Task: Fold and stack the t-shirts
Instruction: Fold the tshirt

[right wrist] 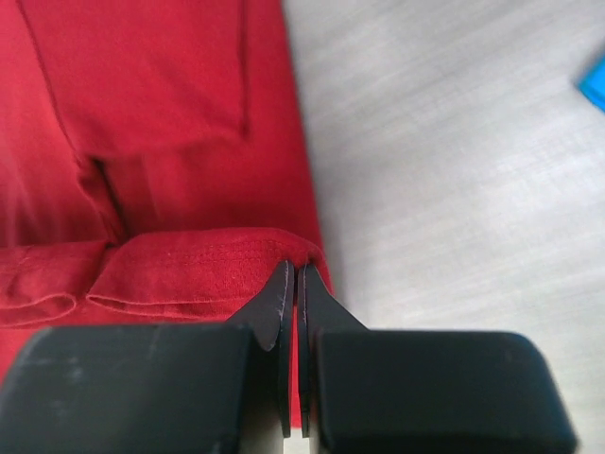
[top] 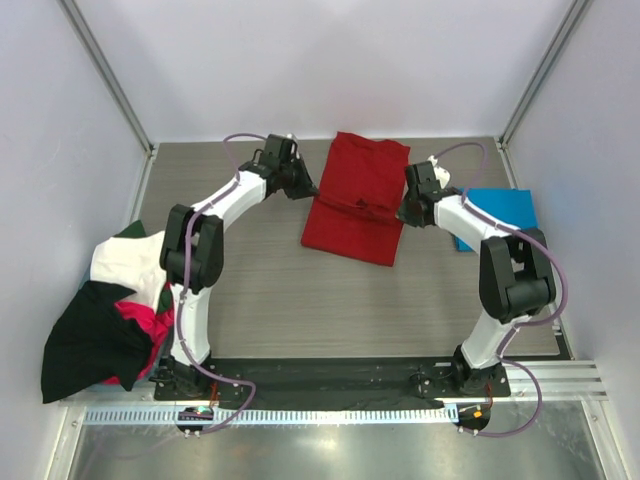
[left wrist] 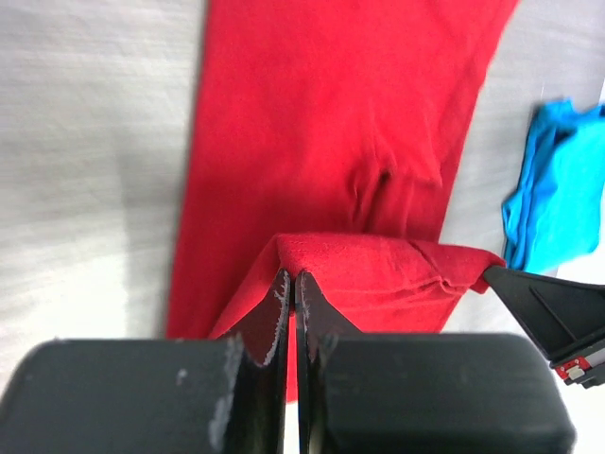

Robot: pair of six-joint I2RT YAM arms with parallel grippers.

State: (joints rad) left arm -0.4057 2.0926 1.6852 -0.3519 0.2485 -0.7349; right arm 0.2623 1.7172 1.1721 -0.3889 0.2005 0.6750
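A deep red t-shirt (top: 355, 200) lies folded lengthwise in the middle of the table, running from far to near. My left gripper (top: 312, 190) is shut on its left edge and holds a fold of the red t-shirt (left wrist: 369, 274) raised off the cloth below. On the opposite side my right gripper (top: 400, 213) is shut on the right edge, with a rolled hem of the red t-shirt (right wrist: 189, 274) pinched at its tips. A bright blue t-shirt (top: 500, 213) lies folded at the right, behind my right arm, and the blue t-shirt (left wrist: 562, 189) shows in the left wrist view too.
A heap of black, white and magenta shirts (top: 105, 320) hangs over the table's left near edge. Grey walls close in the back and sides. The arm bases stand on a black rail (top: 330, 380) at the near edge.
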